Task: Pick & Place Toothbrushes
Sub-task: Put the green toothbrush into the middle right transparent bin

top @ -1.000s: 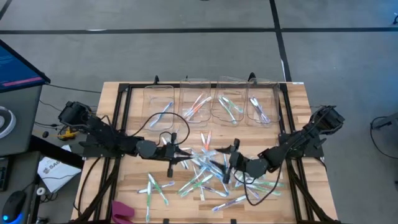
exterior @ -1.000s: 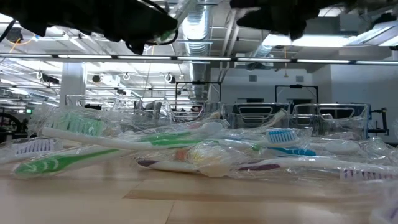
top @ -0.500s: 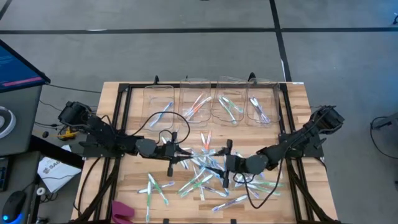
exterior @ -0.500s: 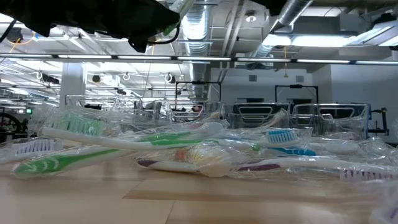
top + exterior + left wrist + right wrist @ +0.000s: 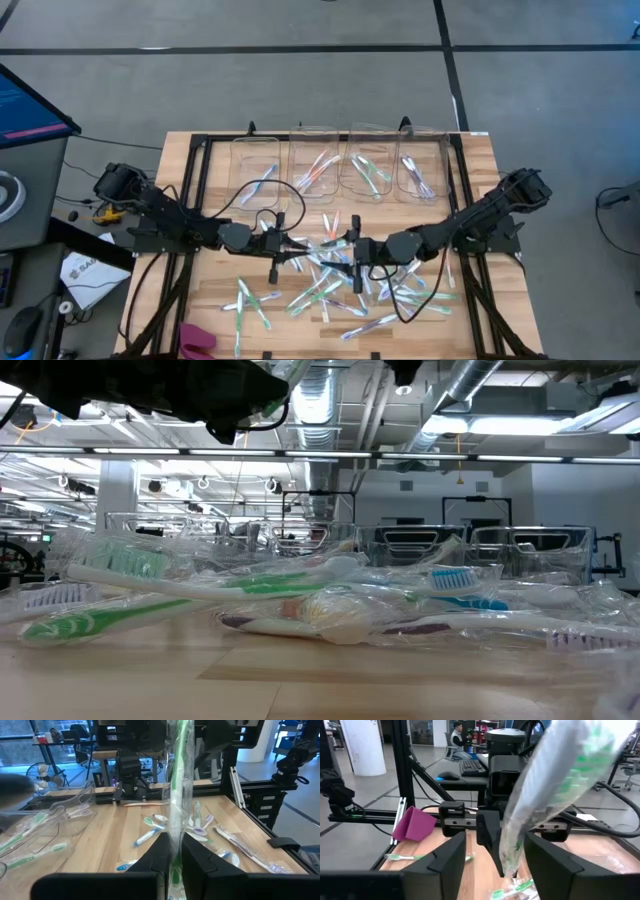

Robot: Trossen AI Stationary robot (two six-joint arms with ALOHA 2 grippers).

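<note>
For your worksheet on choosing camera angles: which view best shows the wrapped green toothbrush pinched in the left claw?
The left wrist view: the green toothbrush stands upright, clamped in the shut left claw. The right wrist view shows its wrapper close but blurred. The high view shows it tiny between the arms; the low view shows only part of it.

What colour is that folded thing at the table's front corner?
Pink folded thing, clearest in the right wrist view.

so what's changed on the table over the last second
The right end effector has slid across the pile toward the left end effector, meeting the wrapped green toothbrush that the left one holds shut, with its fingers standing apart on either side of it. The left arm, the loose toothbrushes and the clear bins stayed put.
</note>
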